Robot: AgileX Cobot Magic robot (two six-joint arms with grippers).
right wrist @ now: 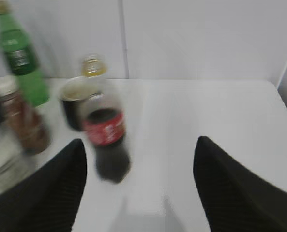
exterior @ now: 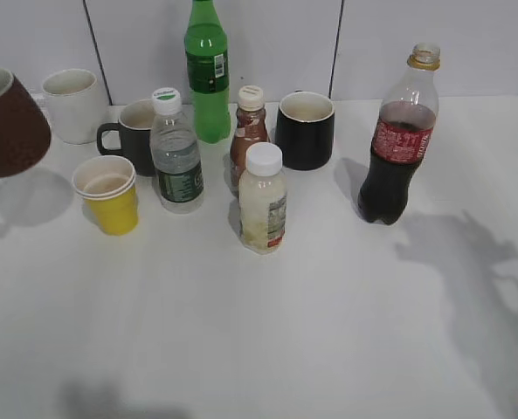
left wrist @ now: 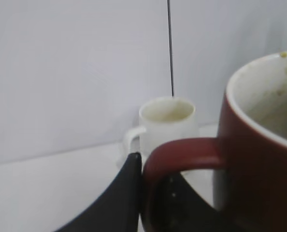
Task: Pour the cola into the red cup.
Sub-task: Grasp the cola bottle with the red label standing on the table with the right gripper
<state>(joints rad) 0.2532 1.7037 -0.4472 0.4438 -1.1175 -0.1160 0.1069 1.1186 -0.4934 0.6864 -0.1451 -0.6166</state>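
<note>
At the far left of the exterior view the red cup [exterior: 10, 122] hangs tilted above the table [exterior: 328, 332], clear of its own shadow, so the step in hand appears to be the left arm carrying the cup while the cola has not been picked up. The left wrist view shows the left gripper [left wrist: 148, 193] at the cup's handle, one dark finger against the outside of the loop and dark shapes inside it; it seems clamped on the handle. The cup's pale inside looks empty apart from a few specks. Behind it stands a white mug [exterior: 71, 103], empty as far as can be seen. Moving right come a stack of yellow paper cups [exterior: 110, 194] with a pale inside, a dark mug [exterior: 129, 135], a clear water bottle [exterior: 175, 153], a green bottle [exterior: 207, 70], a small brown bottle [exterior: 248, 135], a pale drink bottle with a white cap [exterior: 263, 201] and a black mug [exterior: 305, 129]. Well apart on the right stands the cola [exterior: 398, 140], upright, uncapped, dark liquid filling roughly the lower two thirds. The right gripper [right wrist: 139, 188] is spread wide, empty, facing the bottle but short of it, the picture blurred. The next move likely calls for closing on the bottle's body, lifting it, and meeting the cup somewhere clear of the crowded middle.
</note>
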